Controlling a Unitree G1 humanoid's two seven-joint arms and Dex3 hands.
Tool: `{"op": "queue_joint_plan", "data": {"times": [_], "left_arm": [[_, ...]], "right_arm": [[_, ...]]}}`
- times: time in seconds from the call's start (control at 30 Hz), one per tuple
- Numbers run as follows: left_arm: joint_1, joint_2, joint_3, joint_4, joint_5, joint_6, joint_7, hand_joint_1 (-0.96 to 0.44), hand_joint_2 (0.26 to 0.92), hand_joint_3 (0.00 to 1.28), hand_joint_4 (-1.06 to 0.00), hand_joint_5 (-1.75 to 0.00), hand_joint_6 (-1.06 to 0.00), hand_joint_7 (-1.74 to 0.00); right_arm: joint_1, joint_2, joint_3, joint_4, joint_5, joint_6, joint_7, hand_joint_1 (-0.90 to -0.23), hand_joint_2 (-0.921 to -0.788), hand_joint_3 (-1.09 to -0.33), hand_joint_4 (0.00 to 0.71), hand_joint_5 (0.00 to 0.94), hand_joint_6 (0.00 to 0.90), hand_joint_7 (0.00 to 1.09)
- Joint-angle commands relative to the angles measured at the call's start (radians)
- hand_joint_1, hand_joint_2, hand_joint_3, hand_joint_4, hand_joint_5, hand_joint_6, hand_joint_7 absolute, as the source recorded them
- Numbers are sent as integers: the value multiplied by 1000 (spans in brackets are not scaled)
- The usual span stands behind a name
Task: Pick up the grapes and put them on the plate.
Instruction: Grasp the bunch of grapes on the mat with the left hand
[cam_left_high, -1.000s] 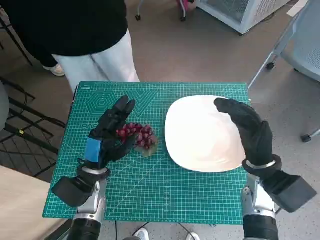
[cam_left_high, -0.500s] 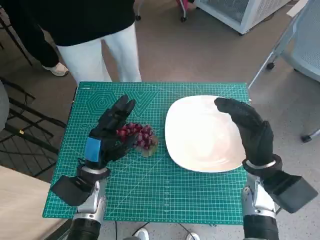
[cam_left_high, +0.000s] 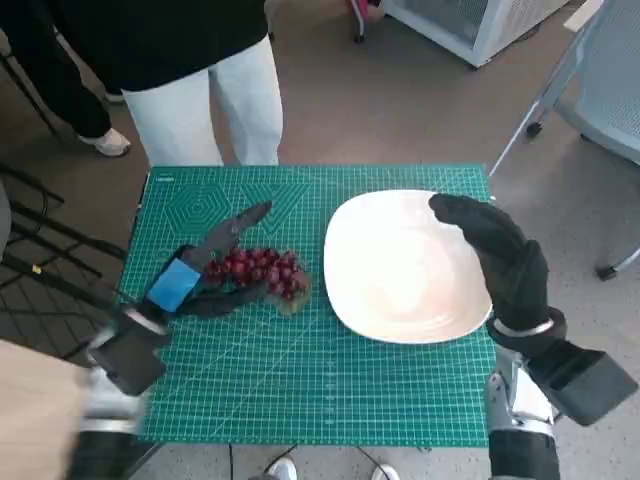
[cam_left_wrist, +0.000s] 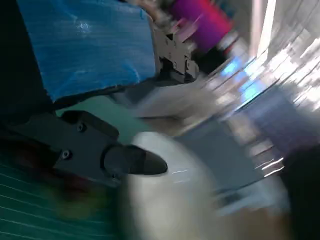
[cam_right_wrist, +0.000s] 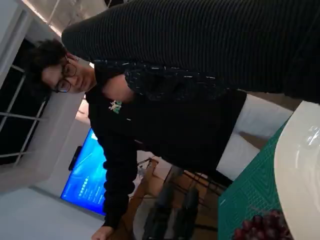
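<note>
Head view shows me the left hand (cam_left_high: 200, 278) with fingers spread around the grapes (cam_left_high: 258, 270), not gripping, right hand (cam_left_high: 500, 255) open above the plate (cam_left_high: 385, 300).

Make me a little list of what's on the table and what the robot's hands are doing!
table cover: green cutting mat
grapes: red bunch on the mat, beside the plate
plate: white, nothing on it
left hand: low on the mat, fingers either side of the grapes; grip unclear
right hand: open, over the plate's edge, holding nothing
person: standing at the far side
</note>
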Motion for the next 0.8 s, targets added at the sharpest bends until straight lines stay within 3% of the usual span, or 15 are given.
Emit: {"op": "queue_joint_plan", "data": {"times": [0.03,0.3,0.8], "left_arm": [[15,56,-55,-152,143,215,-23,-660,790,7,-3,1,-56,-12],[-28,44,-122,-154,216,338,-3,-527,705,1,1,1,-98,-25],[-121,38,-221,-41,292,442,12,-430,679,0,1,1,-127,-19]], "right_arm": [[14,1,5,5,-9,14,-9,-560,-921,-703,183,0,-1,341],[7,-1,2,16,-8,8,-10,-562,-921,-703,183,0,-1,339],[9,-3,3,9,-10,11,-20,-556,-921,-703,183,0,-1,341]]}}
